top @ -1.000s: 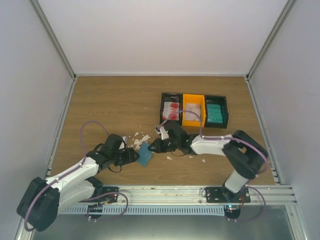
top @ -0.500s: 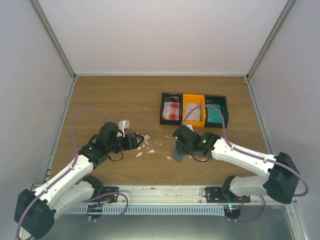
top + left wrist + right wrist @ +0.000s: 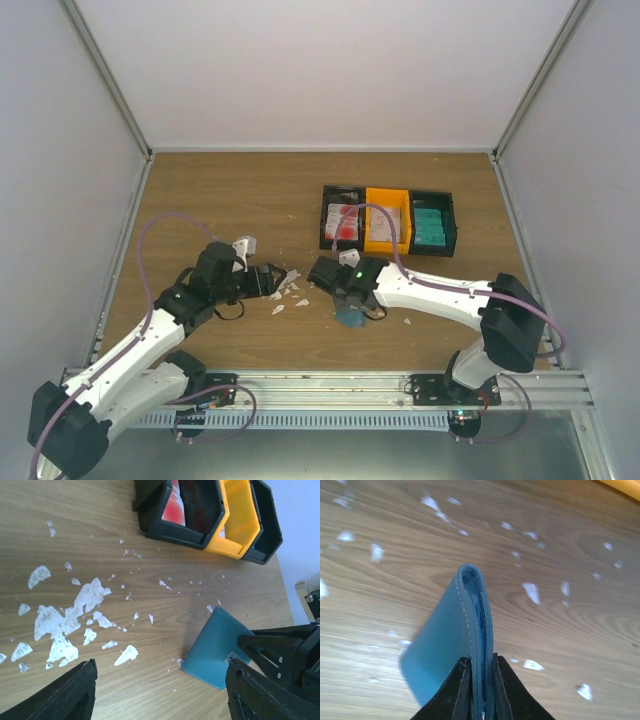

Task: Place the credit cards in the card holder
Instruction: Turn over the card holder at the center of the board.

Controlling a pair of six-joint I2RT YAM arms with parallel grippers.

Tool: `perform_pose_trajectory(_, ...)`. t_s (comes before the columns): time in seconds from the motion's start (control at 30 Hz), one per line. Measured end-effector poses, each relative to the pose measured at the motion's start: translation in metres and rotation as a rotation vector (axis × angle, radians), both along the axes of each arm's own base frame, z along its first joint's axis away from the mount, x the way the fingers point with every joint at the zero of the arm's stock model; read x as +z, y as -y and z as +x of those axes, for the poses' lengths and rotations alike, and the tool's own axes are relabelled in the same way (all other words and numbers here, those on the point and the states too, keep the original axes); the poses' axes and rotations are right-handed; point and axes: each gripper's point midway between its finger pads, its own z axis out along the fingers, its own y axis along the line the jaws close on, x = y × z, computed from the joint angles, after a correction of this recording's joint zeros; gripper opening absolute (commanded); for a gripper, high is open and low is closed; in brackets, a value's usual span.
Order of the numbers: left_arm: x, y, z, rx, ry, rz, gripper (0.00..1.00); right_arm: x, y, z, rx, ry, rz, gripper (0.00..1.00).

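Observation:
My right gripper (image 3: 342,303) is shut on the blue card holder (image 3: 350,318), which hangs tilted above the table near its middle. In the right wrist view the card holder (image 3: 465,625) is clamped edge-up at my right gripper (image 3: 481,690). My left gripper (image 3: 276,283) stands open and empty, left of the holder. From the left wrist, my left gripper (image 3: 160,700) faces the card holder (image 3: 215,647). Credit cards lie in the tray: red-blotched (image 3: 342,220), pale (image 3: 387,222), teal (image 3: 430,226).
The three-compartment tray (image 3: 389,245), black and orange, sits at the back right; its black wall (image 3: 175,532) shows from the left wrist. White scraps (image 3: 290,290) are scattered between the grippers, white scraps (image 3: 60,620) also under the left wrist. Walls enclose the table.
A second ago both grippers met at the card holder further left. The left gripper has let go, opened and drawn back; the right arm has carried the holder rightwards.

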Motion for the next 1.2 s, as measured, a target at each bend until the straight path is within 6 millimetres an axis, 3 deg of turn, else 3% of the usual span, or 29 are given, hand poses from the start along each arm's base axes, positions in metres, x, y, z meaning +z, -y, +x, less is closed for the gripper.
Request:
perform_pose_trajectory(0.07, 0.005, -0.002, 0.003, 0.011, 0.012, 0.008, 0.76, 0.002, -0.019, 0.002, 0.035, -0.003, 0.066, 0.22)
perform_pose_trajectory(0.2, 0.013, -0.003, 0.011, 0.028, 0.030, 0.029, 0.77, 0.006, -0.071, 0.000, 0.110, -0.043, 0.281, 0.17)
perform_pose_trajectory(0.3, 0.015, -0.002, 0.018, 0.034, 0.030, 0.043, 0.77, 0.009, -0.099, -0.006, 0.167, -0.081, 0.398, 0.16)
perform_pose_trajectory(0.4, 0.015, 0.000, 0.022, 0.035, 0.025, 0.056, 0.77, 0.012, -0.119, -0.008, 0.211, -0.104, 0.485, 0.18)
perform_pose_trajectory(0.6, 0.008, -0.002, 0.024, 0.034, 0.008, 0.081, 0.77, 0.015, -0.143, -0.011, 0.282, -0.136, 0.598, 0.01)
perform_pose_trajectory(0.73, 0.005, -0.004, 0.026, 0.042, -0.002, 0.088, 0.78, 0.014, -0.145, -0.004, 0.340, -0.093, 0.578, 0.00)
perform_pose_trajectory(0.87, 0.006, -0.010, 0.027, 0.059, -0.013, 0.097, 0.78, 0.019, -0.134, 0.020, 0.425, 0.057, 0.475, 0.01)
perform_pose_trajectory(1.07, 0.043, -0.030, 0.048, 0.144, 0.050, 0.082, 0.81, 0.040, -0.105, 0.063, 0.600, 0.351, 0.268, 0.00)
perform_pose_trajectory(1.2, 0.059, -0.048, 0.055, 0.199, 0.086, 0.067, 0.82, 0.037, -0.102, 0.067, 0.709, 0.422, 0.194, 0.00)
